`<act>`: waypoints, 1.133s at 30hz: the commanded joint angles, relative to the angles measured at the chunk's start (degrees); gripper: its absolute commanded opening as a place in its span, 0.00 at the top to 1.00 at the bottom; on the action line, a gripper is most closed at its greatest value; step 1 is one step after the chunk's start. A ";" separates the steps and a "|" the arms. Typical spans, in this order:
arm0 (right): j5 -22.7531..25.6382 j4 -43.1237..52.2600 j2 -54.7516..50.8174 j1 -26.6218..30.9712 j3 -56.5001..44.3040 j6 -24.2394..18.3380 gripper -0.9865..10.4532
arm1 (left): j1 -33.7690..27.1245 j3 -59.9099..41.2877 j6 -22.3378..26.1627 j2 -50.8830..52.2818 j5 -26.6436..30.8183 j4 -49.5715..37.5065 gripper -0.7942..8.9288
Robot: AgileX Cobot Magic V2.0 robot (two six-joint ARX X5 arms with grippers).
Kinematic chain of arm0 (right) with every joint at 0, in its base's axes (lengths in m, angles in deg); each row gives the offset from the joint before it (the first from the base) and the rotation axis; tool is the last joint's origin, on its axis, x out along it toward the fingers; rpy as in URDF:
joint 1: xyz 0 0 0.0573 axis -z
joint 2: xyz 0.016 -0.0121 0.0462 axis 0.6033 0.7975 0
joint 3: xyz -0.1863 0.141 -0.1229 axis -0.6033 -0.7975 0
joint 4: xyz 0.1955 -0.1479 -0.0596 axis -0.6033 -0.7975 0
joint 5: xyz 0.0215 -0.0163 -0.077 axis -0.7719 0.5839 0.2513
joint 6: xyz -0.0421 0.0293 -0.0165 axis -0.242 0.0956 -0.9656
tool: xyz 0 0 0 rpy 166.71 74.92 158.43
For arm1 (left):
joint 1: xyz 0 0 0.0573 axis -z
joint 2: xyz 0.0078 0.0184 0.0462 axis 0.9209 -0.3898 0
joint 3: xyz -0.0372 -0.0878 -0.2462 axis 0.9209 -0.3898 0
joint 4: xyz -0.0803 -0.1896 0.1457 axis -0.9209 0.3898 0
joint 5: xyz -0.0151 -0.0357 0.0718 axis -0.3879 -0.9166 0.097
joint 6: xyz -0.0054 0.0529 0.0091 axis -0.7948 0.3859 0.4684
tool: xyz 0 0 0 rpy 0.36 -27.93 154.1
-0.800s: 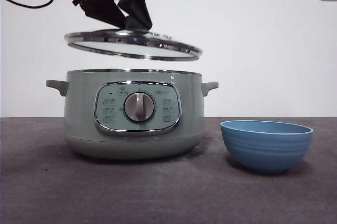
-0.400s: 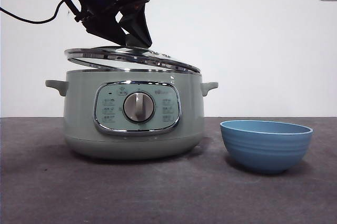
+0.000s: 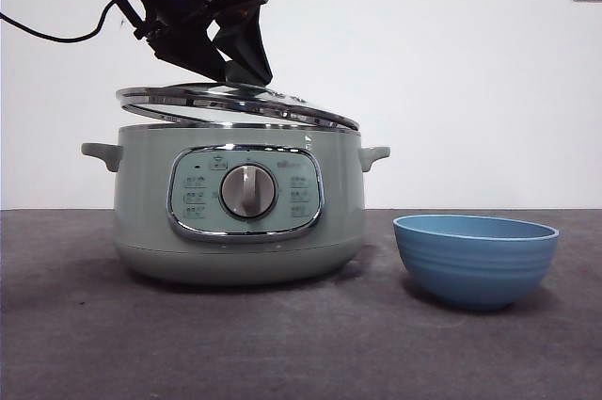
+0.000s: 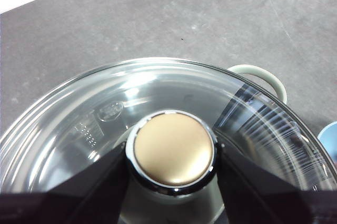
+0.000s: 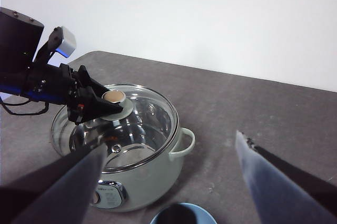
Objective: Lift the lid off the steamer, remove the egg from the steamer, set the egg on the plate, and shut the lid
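The glass lid [image 3: 235, 102] with a chrome rim lies on the sage-green steamer [image 3: 141, 202], slightly tilted, its left edge a little raised. My left gripper [image 3: 241, 72] is shut on the lid's round tan-topped knob [image 4: 172, 149], one black jaw on each side. My right gripper [image 5: 171, 142] hangs open and empty, high above the table and off to the side of the steamer [image 5: 150, 174]. The blue plate [image 3: 475, 259], a deep bowl, stands to the right of the steamer. A bit of the egg shows in the plate.
A black cable [image 3: 47, 7] trails from the left arm at the upper left. The steamer's side handles [image 3: 376, 155] stick out to the left and right. Dark grey table [image 3: 301, 344] lies open in front, with a white wall behind.
My left gripper has lowered the lid from a little above the steamer down onto its rim. In the last half second it has barely moved.
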 commanded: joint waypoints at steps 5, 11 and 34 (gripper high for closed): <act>0.15 0.20 -0.09 -0.09 0.28 0.68 0.54 | 0.07 0.68 0.42 -2.05 -0.50 -2.47 0.93; 0.13 -0.07 -0.09 -0.09 0.28 0.70 0.54 | 0.07 0.68 0.42 -2.32 -0.57 -2.29 0.93; -0.15 -0.15 -0.09 -0.09 0.28 0.72 0.55 | 0.02 0.70 0.44 -2.19 -0.63 4.44 0.47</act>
